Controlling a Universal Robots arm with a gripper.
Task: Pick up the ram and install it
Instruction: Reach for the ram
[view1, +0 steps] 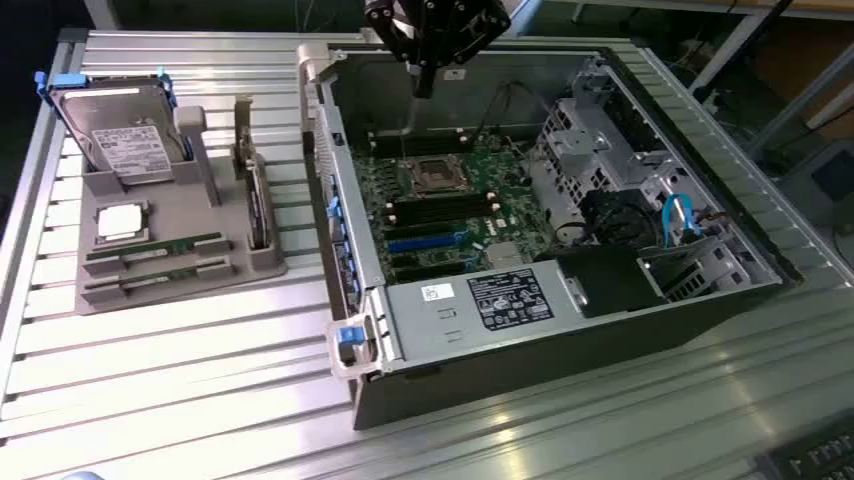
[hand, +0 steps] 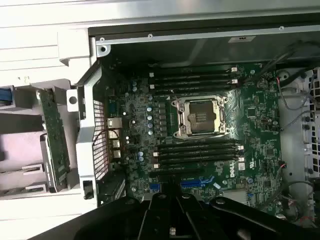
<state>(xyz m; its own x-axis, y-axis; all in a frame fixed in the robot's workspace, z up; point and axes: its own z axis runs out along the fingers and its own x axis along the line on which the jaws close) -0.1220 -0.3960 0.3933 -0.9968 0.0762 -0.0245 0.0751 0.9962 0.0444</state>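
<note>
Two thin green ram sticks lie flat in the front slots of a grey holder (view1: 187, 285) at the exterior view's left, one (view1: 156, 247) just behind the other (view1: 150, 277). My gripper (view1: 423, 86) hangs above the back of the open computer case (view1: 561, 330), far from both sticks. Its dark fingers are shut with nothing between them. In the wrist view the gripper (hand: 172, 227) looks down on the motherboard (hand: 210, 135), where black memory slots (hand: 195, 150) run on either side of the bare processor socket (hand: 201, 116).
The holder also carries a hard drive (view1: 123, 135), a processor chip (view1: 118, 220) and an upright green card (view1: 248, 190). Inside the case are a power supply (view1: 501, 298), drive cages (view1: 601, 140) and cables (view1: 678, 218). The slatted metal table (view1: 174, 380) surrounds everything.
</note>
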